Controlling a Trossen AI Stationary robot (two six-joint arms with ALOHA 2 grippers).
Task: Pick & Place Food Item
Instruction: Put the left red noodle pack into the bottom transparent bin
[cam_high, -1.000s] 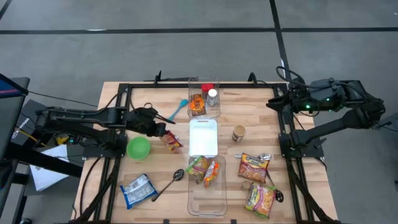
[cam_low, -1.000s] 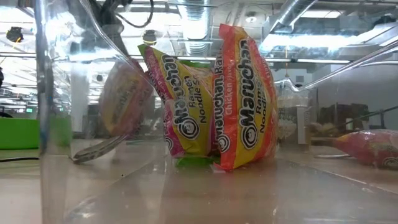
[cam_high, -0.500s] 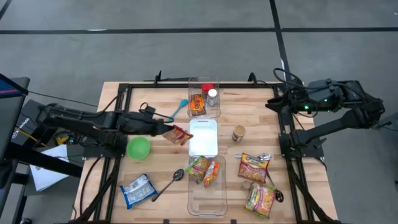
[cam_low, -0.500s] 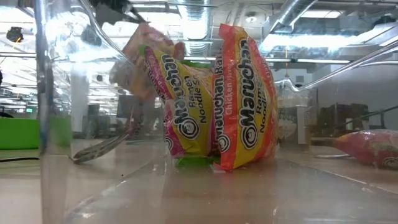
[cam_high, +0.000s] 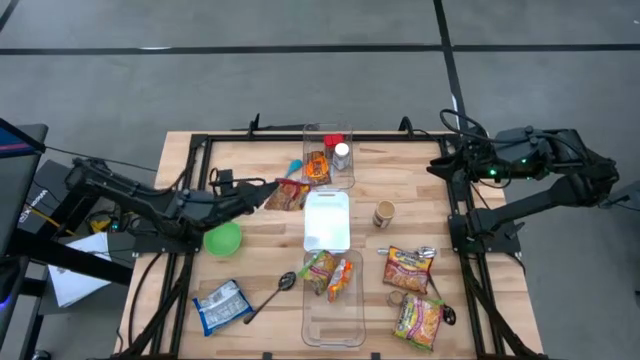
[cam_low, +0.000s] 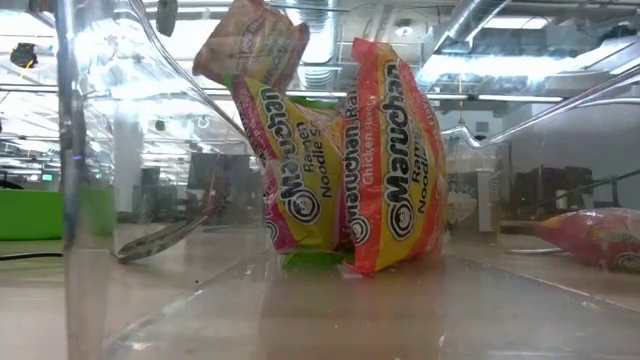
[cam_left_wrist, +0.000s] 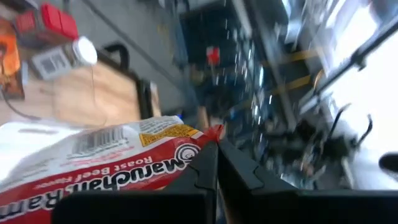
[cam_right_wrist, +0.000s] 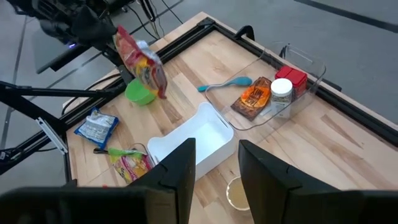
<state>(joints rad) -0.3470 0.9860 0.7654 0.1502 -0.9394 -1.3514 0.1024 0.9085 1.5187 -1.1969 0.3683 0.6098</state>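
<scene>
My left gripper (cam_high: 268, 195) is shut on a red ramen packet (cam_high: 291, 194), held in the air left of the white tray (cam_high: 327, 221). The packet also shows in the low view (cam_low: 250, 45), in the left wrist view (cam_left_wrist: 93, 162) and in the right wrist view (cam_right_wrist: 140, 62). My right gripper (cam_right_wrist: 214, 165) is open and empty, raised off the table's far right corner (cam_high: 470, 165). Two ramen packets (cam_high: 327, 272) stand in the near clear bin (cam_high: 334, 310). My left gripper pinches the red packet at its edge (cam_left_wrist: 211, 134) between its two fingers (cam_left_wrist: 202, 165). The fingers come level from the table's left side. The packet is lifted clear of the table and hangs tilted beyond the fingertips toward the white tray.
A far clear bin (cam_high: 328, 158) holds a snack and two jars. A green bowl (cam_high: 222, 237), a blue spoon (cam_high: 290, 172), a dark spoon (cam_high: 272, 292), a blue packet (cam_high: 221, 304), a cup (cam_high: 384, 214) and two ramen packets (cam_high: 410, 268) lie around.
My left gripper has lifted the red packet off the table and carried it up and toward the far edge and the right, to beside the white tray's far left corner. The packet has risen clear of the table.
</scene>
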